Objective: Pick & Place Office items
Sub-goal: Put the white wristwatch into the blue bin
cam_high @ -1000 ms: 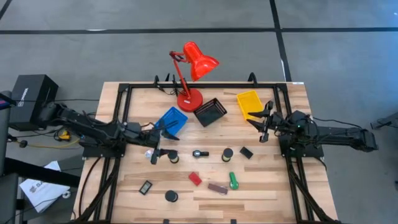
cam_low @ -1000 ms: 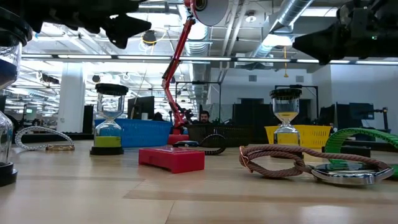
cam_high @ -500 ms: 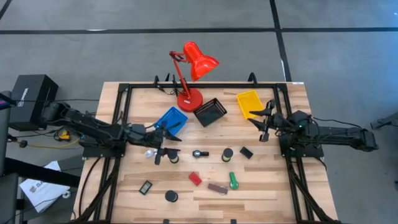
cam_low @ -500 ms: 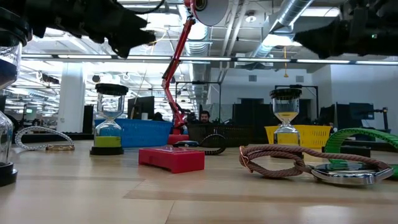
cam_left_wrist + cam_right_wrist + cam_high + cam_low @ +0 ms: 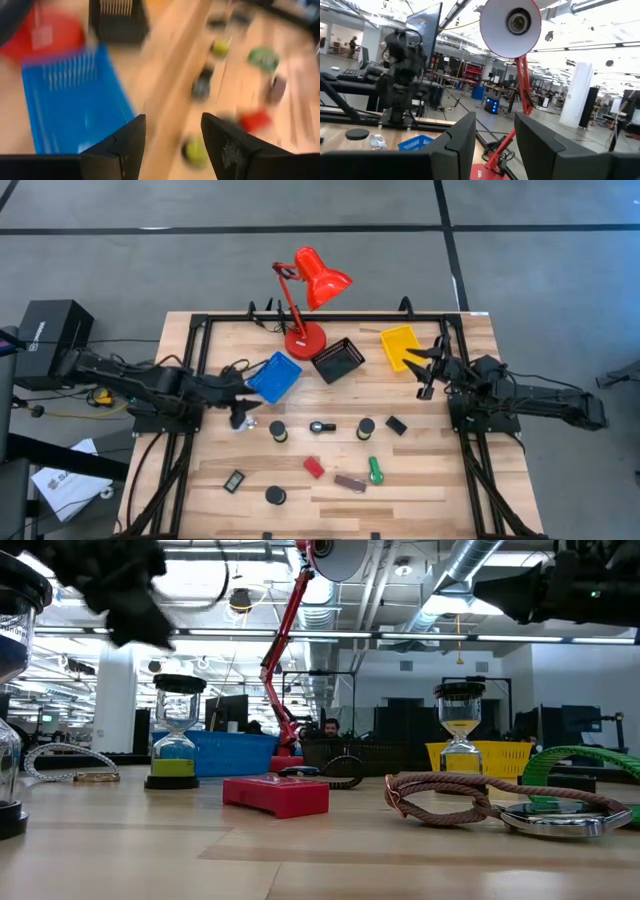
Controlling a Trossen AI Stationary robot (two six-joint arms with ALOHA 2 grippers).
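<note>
The office items lie spread over the near half of the table: a silvery clip point(image 5: 240, 423), small hourglasses point(image 5: 277, 431) point(image 5: 366, 427), a black round piece point(image 5: 275, 495), a red block point(image 5: 314, 467), a brown bar point(image 5: 349, 482), a green watch strap and black rectangles point(image 5: 396, 424) point(image 5: 234, 480). My left gripper point(image 5: 245, 395) is open and empty. It hovers beside the blue tray point(image 5: 275, 377), just to the far side of the clip; the left wrist view shows its gap point(image 5: 172, 145). My right gripper point(image 5: 427, 370) is open and empty, raised near the yellow tray point(image 5: 399, 345).
A red desk lamp point(image 5: 305, 300) stands at the far edge, with a black tray point(image 5: 338, 360) beside its base. A black frame rail runs along the table's sides. In the low view, a metal watch with a brown cord point(image 5: 450, 798) strap lies close to the camera.
My left gripper has drawn back from beside the hourglass, swinging down and toward the table's left and far side, and is now next to the blue tray. It has turned as it went and is blurred with motion. No item has moved.
</note>
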